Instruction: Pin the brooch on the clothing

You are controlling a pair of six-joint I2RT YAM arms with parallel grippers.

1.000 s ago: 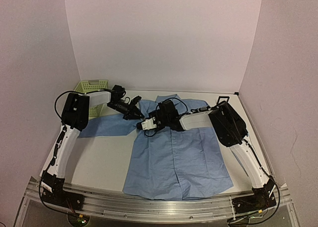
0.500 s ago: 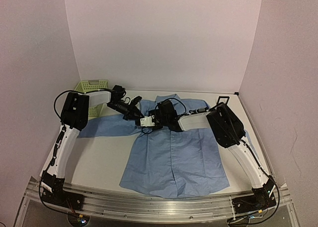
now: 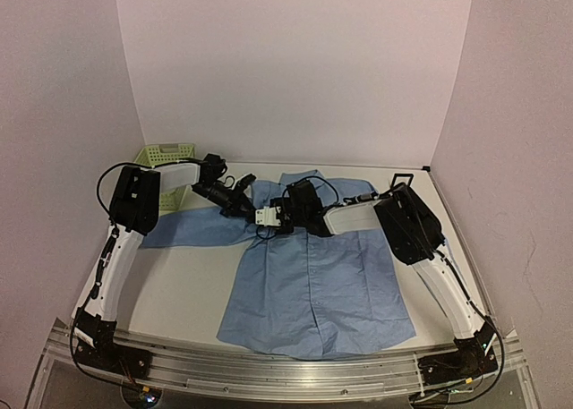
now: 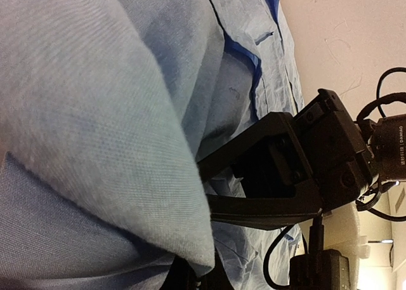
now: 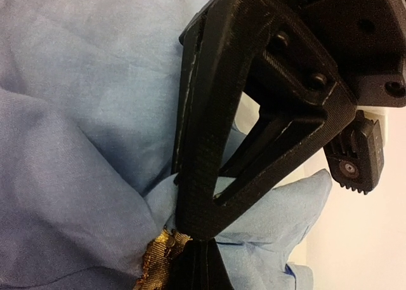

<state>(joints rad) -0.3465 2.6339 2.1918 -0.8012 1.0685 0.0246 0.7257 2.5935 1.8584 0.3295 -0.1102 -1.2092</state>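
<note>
Pale lilac walls meet in a corner behind a matte, off-white bench (image 3: 183, 284). On it a light blue woven button-up shirt (image 3: 313, 288) lies front up, its collar toward the back wall and its hem near the front edge. One long sleeve is spread out to the left. Up close the cloth is soft, with a fine, even weave and darker blue along its seam edges.

Two arms in smooth white shells with black joints bend inward from the front corners. They meet over the shirt just left of the collar.

The left claw (image 3: 245, 208) is closed on a fold of the shirt. In the right wrist view, one of its fingers (image 5: 209, 144) shows as rough black printed plastic shaped as an open triangular lattice. It tapers to a tip where the blue cloth bunches tightly around it.

The right claw (image 3: 262, 217) is closed as well. The small golden brooch (image 5: 158, 255), with a glittering mesh-like grain, peeks out at the bottom edge of the right wrist view. It touches the dark fingertips there and is pressed against the bunched cloth. It looks pinched between them, though most of it is hidden.

In the left wrist view a broad drape of shirt fabric fills most of the frame and covers that claw's own fingers.

A pale green plastic basket (image 3: 166, 153) with slotted walls sits at the back left, behind the left arm. A thin black square frame (image 3: 403, 177) sits at the back right near the wall.
</note>
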